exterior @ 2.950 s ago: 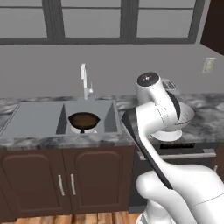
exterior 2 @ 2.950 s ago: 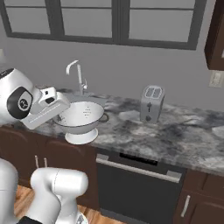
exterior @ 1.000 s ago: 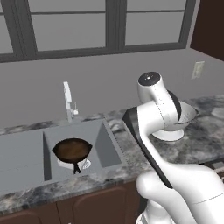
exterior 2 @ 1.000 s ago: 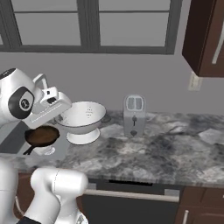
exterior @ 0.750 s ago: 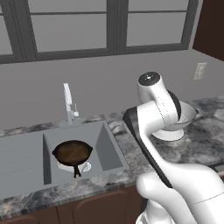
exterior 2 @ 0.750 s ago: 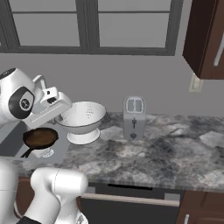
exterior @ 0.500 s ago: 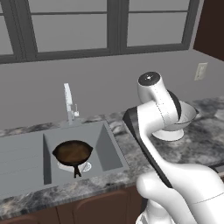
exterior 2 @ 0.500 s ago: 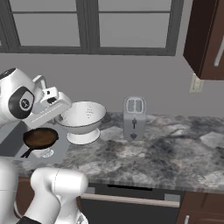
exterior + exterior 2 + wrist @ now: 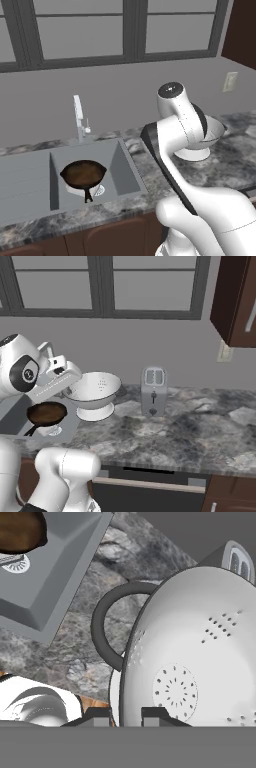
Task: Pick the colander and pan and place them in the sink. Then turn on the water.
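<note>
Left base view: dark round frying pan [image 9: 83, 174] lies in grey metal sink [image 9: 30, 187], as before | right base view: white perforated colander [image 9: 95, 392] moved with the arm, near counter | hand view: gripper [image 9: 126, 716] clamped on its rim; sink placement pending.

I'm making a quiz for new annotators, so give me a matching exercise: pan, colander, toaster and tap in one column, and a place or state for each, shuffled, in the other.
Things:
1. pan
2. colander
3. toaster
4. tap

Places or states:
A. stands on the counter against the wall, beside the white bowl
B. rim pinched between the jaws of the gripper
C. lies in the sink basin, handle toward the front
D. rises behind the basin, no water running

Pairs: 1-C, 2-B, 3-A, 4-D
</note>
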